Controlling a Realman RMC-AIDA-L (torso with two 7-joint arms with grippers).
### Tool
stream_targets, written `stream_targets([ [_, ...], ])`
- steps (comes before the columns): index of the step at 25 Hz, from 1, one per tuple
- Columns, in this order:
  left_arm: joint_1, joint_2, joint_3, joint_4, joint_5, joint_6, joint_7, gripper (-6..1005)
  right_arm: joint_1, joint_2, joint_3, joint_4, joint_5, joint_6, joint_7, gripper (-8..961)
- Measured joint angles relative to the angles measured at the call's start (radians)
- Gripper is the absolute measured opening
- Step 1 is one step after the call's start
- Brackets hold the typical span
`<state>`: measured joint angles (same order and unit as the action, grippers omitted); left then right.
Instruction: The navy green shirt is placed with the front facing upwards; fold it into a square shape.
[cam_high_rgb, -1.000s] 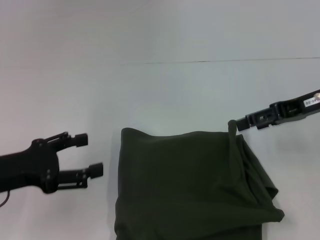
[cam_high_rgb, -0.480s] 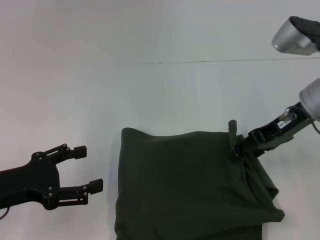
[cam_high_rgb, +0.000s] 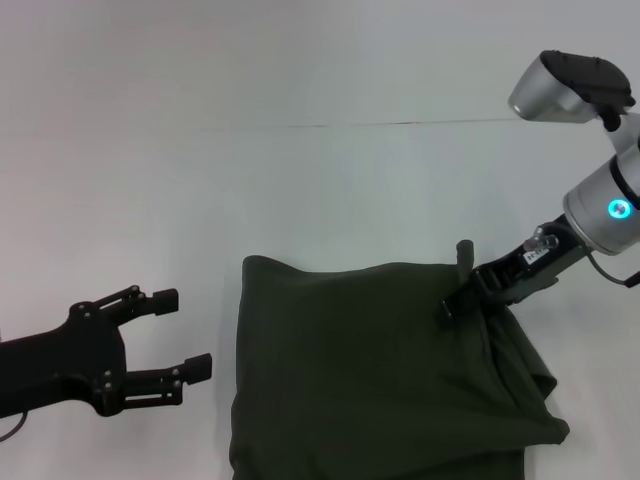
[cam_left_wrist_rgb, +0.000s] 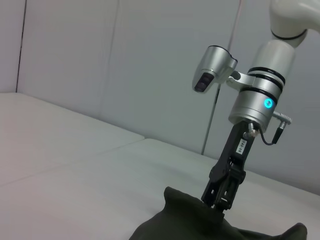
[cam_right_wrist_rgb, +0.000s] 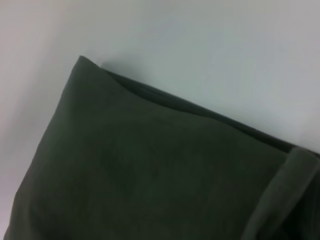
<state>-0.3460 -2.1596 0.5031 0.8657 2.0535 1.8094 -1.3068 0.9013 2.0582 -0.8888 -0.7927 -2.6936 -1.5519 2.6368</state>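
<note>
The navy green shirt (cam_high_rgb: 370, 370) lies folded into a thick dark olive bundle at the near middle of the white table; no lettering shows. A small flap of cloth (cam_high_rgb: 463, 255) stands up at its far right corner. My right gripper (cam_high_rgb: 452, 308) points down onto the cloth just beside that flap, its tip touching the fabric; the left wrist view shows the right gripper (cam_left_wrist_rgb: 218, 204) standing steeply on the shirt (cam_left_wrist_rgb: 200, 225). My left gripper (cam_high_rgb: 184, 332) hovers open and holding nothing, a short way left of the shirt. The right wrist view shows the shirt (cam_right_wrist_rgb: 150, 165) and some of the white table.
The white table (cam_high_rgb: 300, 180) stretches far beyond the shirt, with a thin seam line (cam_high_rgb: 400, 123) across it. The shirt's right side bulges out in a loose fold (cam_high_rgb: 530, 390). A pale wall (cam_left_wrist_rgb: 125, 65) rises behind the table.
My right arm has swung upright and its gripper has moved from the shirt's far right corner inward and down onto the cloth. The left gripper drifted slightly nearer, still open.
</note>
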Motion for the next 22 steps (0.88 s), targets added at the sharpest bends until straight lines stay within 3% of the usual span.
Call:
stream_targets([
  [5, 0.0, -0.001, 0.0, -0.001, -0.001, -0.003, 0.001, 962, 0.0, 0.01, -0.001, -0.012, 0.0, 0.005, -0.012, 784],
  [16, 0.005, -0.002, 0.0, -0.002, -0.001, -0.003, 0.012, 961, -0.001, 0.005, -0.004, -0.013, -0.001, -0.001, -0.011, 346],
  [22, 0.006, -0.002, 0.0, -0.002, -0.001, -0.001, 0.012, 960, -0.007, -0.007, 0.002, -0.033, 0.007, -0.024, -0.015, 170],
])
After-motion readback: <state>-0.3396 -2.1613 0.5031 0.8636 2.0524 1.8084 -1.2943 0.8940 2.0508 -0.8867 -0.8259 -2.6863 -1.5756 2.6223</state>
